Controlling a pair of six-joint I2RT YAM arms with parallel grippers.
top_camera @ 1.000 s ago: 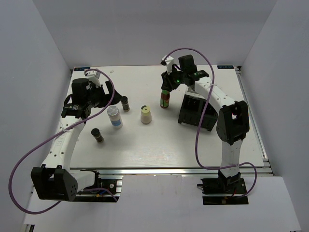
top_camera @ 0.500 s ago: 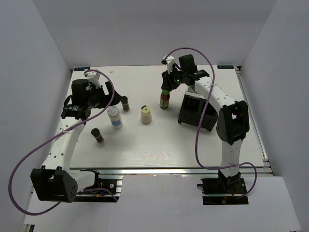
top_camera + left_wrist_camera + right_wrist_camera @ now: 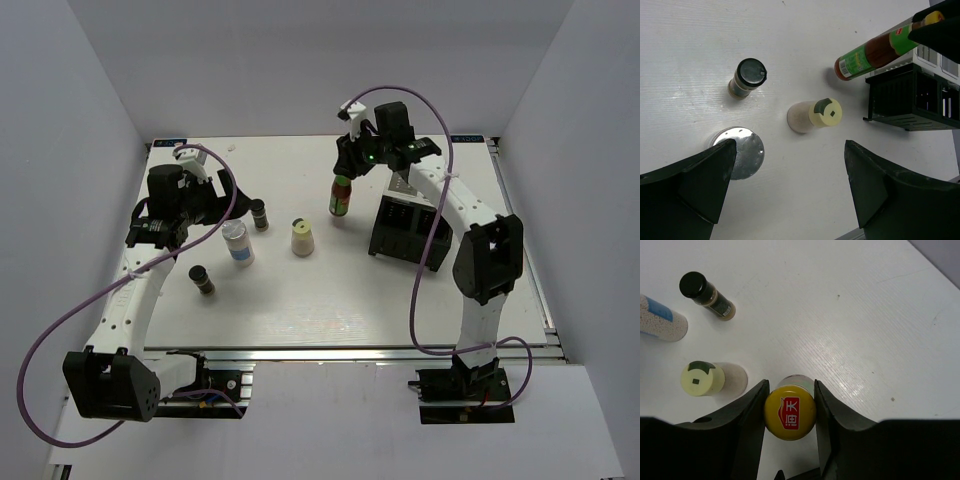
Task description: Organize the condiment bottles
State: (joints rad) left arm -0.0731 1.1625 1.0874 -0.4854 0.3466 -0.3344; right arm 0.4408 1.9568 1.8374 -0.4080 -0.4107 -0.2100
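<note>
My right gripper (image 3: 345,172) is shut on the yellow cap (image 3: 789,412) of the red sauce bottle (image 3: 341,198) and holds it just left of the black rack (image 3: 405,230). The bottle also shows in the left wrist view (image 3: 875,50). The cream bottle (image 3: 303,238), the blue-labelled white bottle (image 3: 238,243) and one dark black-lidded jar (image 3: 260,214) stand mid-table. The second dark jar (image 3: 202,280) stands nearer, at the left. My left gripper (image 3: 215,205) is open and empty, hovering above the white bottle (image 3: 740,152) and the cream bottle (image 3: 815,115).
The rack's open compartments show in the left wrist view (image 3: 915,100) at the right. White walls enclose the table on three sides. A bare stretch of table lies between the bottles and the near edge (image 3: 350,345).
My right gripper has risen a little with the red sauce bottle, which now sits slightly higher. My left arm has barely moved.
</note>
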